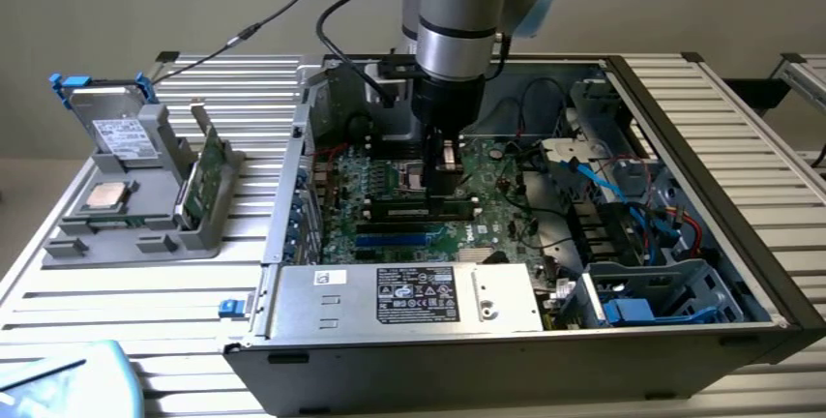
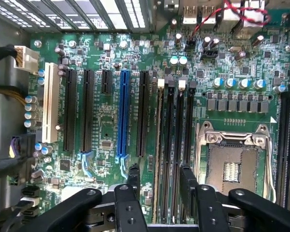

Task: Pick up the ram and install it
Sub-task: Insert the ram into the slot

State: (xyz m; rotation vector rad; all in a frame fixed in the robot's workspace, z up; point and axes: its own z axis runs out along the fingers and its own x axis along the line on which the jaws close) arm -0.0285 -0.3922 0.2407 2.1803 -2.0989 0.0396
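Pincer [image 2: 159, 171] spread wide and gripping nothing, its fingers [image 2: 133, 174] straddling the ram [image 2: 159, 145], which stands on edge in a black slot of the motherboard [image 2: 106, 130], just beside the empty processor socket [image 2: 231, 164]. In the exterior view the pincer [image 1: 443, 181] hangs low inside the open computer case [image 1: 722, 244], right over the stick [image 1: 416, 211]. Whether the stick is pushed fully home I cannot tell. Risks as I judge them: if it sits only half in, a finger brushing it could tip it or drag it out; a sideways drift could catch the neighbouring slots or the open socket; a skewed stick pressed further could strain the slot. Surface: board lies flat in the case, crowded with capacitors and cables. The case rests on a slatted metal table [image 1: 116, 292]; on the exterior view's left a grey holder [image 1: 77, 239] carries a drive [image 1: 119, 133], a silver chip [image 1: 106, 195] and a green card [image 1: 200, 181]; plain pale wall behind
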